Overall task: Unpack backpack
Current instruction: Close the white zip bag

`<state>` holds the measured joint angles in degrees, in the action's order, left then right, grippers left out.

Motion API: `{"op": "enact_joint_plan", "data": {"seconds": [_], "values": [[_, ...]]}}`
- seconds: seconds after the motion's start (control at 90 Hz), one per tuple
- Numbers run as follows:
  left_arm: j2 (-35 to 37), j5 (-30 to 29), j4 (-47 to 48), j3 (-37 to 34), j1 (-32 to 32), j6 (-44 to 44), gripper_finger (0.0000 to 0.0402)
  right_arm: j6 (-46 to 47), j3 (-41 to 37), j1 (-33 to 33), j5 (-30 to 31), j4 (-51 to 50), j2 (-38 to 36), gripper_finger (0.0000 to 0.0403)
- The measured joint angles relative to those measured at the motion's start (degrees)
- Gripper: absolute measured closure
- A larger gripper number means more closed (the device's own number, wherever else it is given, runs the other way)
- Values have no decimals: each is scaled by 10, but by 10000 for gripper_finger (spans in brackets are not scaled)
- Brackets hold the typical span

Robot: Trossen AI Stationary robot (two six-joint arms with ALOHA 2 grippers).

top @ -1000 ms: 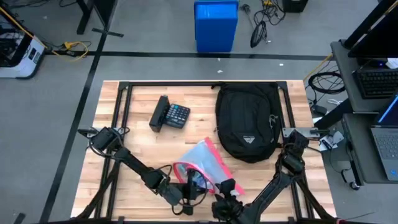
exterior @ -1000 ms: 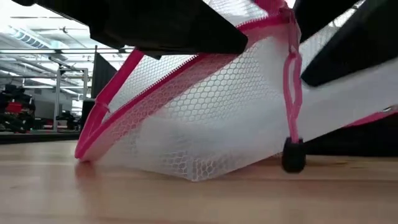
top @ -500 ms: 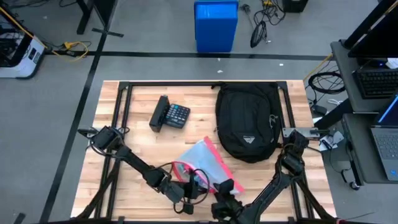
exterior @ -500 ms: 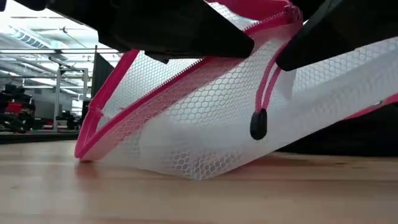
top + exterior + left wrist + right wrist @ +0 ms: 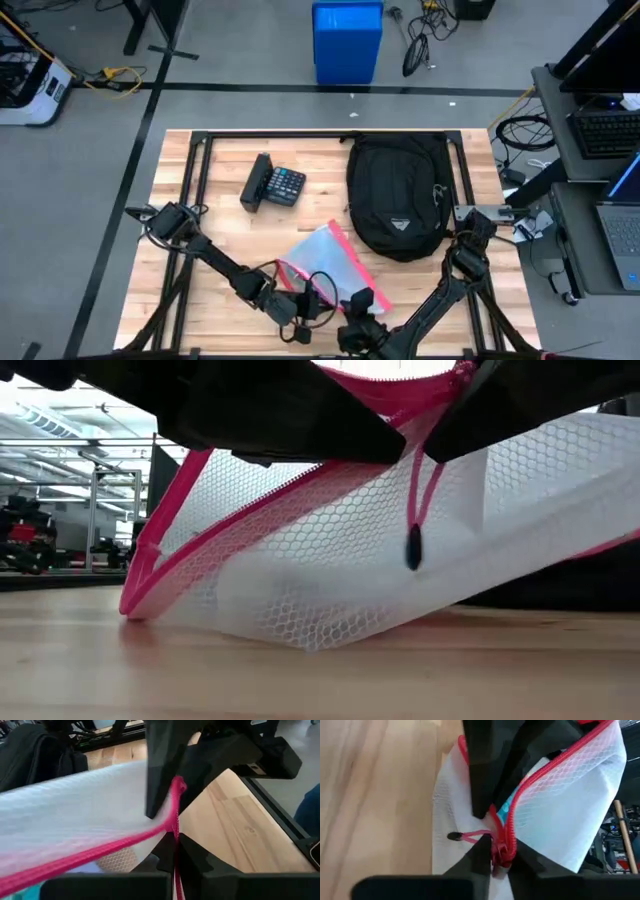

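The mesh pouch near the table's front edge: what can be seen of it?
The pouch is white honeycomb mesh edged with a pink zipper, a black-tipped pull cord dangling. Something teal shows inside. It lies in front of the backpack, one end on the table, the other lifted. The left tool and right tool both pinch its zipper edge.
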<state>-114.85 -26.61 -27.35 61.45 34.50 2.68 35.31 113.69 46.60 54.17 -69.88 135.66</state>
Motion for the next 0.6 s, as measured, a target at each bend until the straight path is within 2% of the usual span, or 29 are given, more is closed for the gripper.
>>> {"op": "enact_joint_plan", "data": {"seconds": [0.078,0.211,0.6], "values": [[0,0,0,0,0,0,402,0,0,0,-13,2,0,393],[0,-2,-1,0,2,0,395,9,0,0,-18,2,0,388],[67,-21,-10,0,43,-27,312,17,0,0,-38,7,-19,392]]}}
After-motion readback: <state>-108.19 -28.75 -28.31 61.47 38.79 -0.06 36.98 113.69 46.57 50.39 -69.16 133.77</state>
